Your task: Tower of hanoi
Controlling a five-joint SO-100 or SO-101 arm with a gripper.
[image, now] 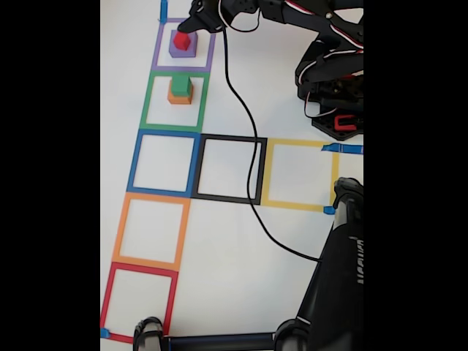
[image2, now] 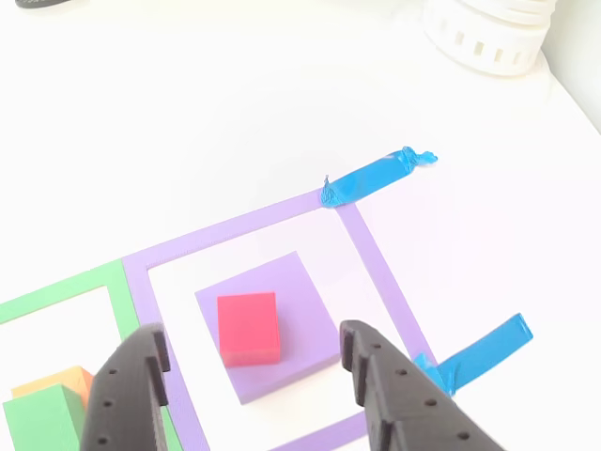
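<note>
In the fixed view, the small red block (image: pixel 182 40) sits on the larger purple block (image: pixel 174 51) inside the purple tape square (image: pixel 156 51) at the top left. The green block (image: pixel 180 85) rests on the orange block (image: pixel 178 98) in the green tape square just below. My gripper (image: pixel 192 26) reaches in from the top right and hangs over the far edge of the purple square. In the other view, the gripper (image2: pixel 252 336) is open, its black fingers (image2: pixel 131 385) either side of the red block (image2: pixel 248 324) and purple block (image2: pixel 302 291). Green (image2: pixel 38 423) and orange (image2: pixel 68 380) show at the lower left.
Below come hollow tape squares: blue (image: pixel 136 161), black (image: pixel 201 168), yellow (image: pixel 268 172), orange (image: pixel 121 230), red (image: pixel 108 292). A black cable (image: pixel 248 124) runs across the black square. The arm's base (image: pixel 336 88) stands at the right, and another black device (image: pixel 340 278) at the bottom right.
</note>
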